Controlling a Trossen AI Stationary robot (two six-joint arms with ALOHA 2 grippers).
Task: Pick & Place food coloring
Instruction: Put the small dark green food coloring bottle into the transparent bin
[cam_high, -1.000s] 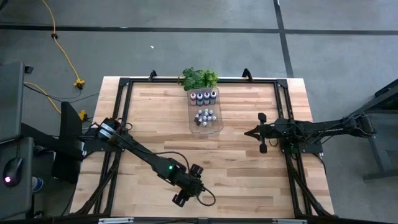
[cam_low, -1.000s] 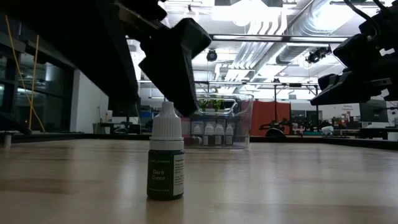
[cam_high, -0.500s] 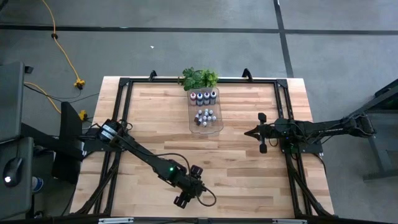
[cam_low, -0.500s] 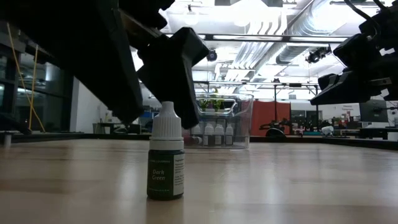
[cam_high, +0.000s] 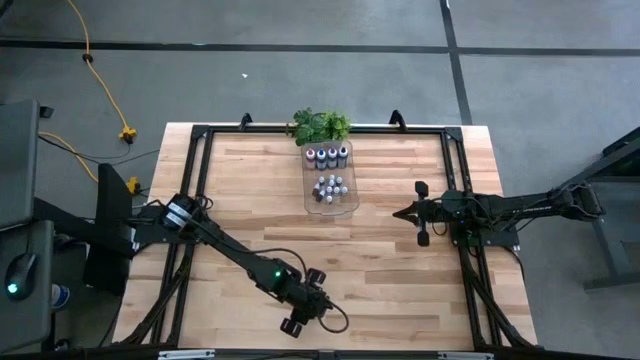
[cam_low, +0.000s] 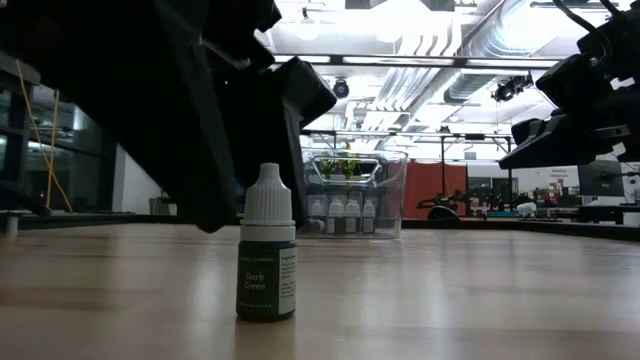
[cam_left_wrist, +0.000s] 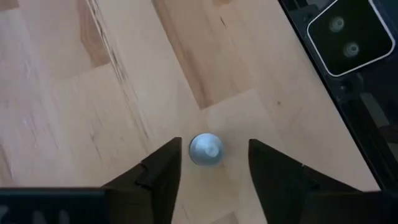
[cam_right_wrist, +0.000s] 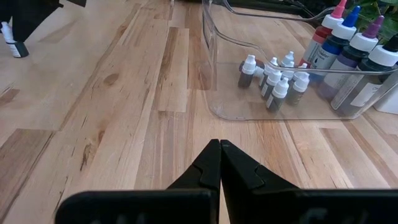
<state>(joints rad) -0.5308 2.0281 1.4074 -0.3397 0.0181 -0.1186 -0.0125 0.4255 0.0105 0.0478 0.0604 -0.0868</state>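
Note:
One small food coloring bottle (cam_low: 267, 255), dark green with a white cap (cam_left_wrist: 205, 149), stands upright on its base on the wooden table near the near edge. My left gripper (cam_left_wrist: 214, 146) is open over it, pointing steeply down, with one finger on each side of the cap; I see no plain touch. The gripper hides the bottle in the high view. The other food coloring bottles (cam_right_wrist: 273, 78) stand in the clear tray (cam_high: 345, 205) at the far middle. My right gripper (cam_right_wrist: 221, 146) is shut and holds nothing, at the table's right side (cam_high: 400, 212).
A green leafy plant (cam_high: 320, 125) sits just behind the tray at the far edge. Larger bottles with coloured tops (cam_right_wrist: 348, 50) fill the tray's far end. Black frame rails (cam_high: 200, 160) run along the table's sides. Bare wood lies between the lone bottle and the tray.
My left gripper has sunk a little over the lone bottle and rolled slightly. In the low view its fingers now reach lower on both sides of the cap. The bottle has stayed in place, upright.

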